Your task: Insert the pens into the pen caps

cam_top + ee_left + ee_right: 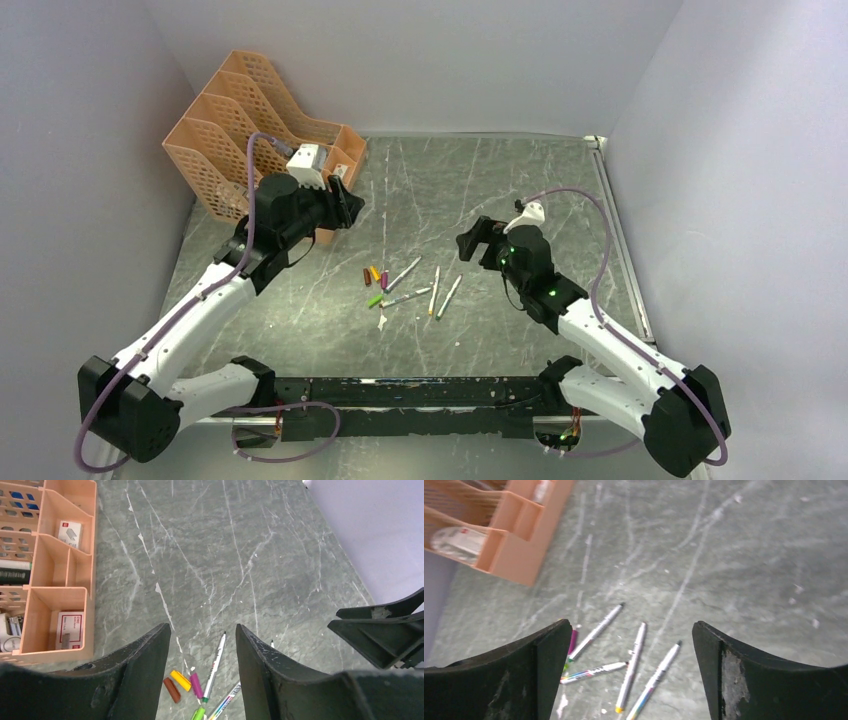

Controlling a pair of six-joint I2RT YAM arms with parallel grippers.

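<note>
Several white pens (434,290) lie loose in the middle of the table, seen below my right gripper as pens (631,665). To their left is a cluster of pen caps (375,275): brown-orange (171,690), yellow (180,680), magenta (196,685) and green (199,713). A green-ended pen (214,667) lies beside the magenta cap. My left gripper (345,205) (202,627) hangs above and behind the caps, open and empty. My right gripper (470,240) (630,625) hovers right of and behind the pens, wide open and empty.
An orange desk organizer (250,130) (60,580) with small boxes in it stands at the back left. A tiny white patch of the table's marbling lies just in front of the caps. The right gripper's black fingers (380,635) show at the right edge of the left wrist view.
</note>
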